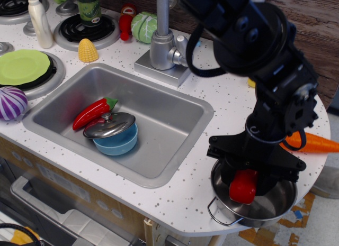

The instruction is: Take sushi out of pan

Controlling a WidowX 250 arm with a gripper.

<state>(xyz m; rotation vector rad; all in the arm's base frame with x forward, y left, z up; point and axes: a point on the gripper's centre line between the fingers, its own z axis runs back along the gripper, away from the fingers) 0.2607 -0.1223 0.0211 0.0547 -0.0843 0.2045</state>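
The pan (pixel 275 206) is a shiny steel pot with wire loop handles at the counter's front right edge. The sushi (pixel 243 186), with its glossy red top showing, sits inside the pan on its left side. My black gripper (pixel 244 180) reaches down into the pan and straddles the sushi, its fingers at either side of it. The gripper's body hides the pads, so I cannot tell whether they press on the sushi. The sushi's white base is hidden.
A sink (pixel 169 145) to the left holds a red chili pepper (pixel 92 112) and a blue bowl with a steel lid (pixel 114 132). An orange carrot (pixel 313 143) lies right of the arm. A faucet (pixel 164 45), corn (pixel 87 50) and a green plate (pixel 22 66) stand further left.
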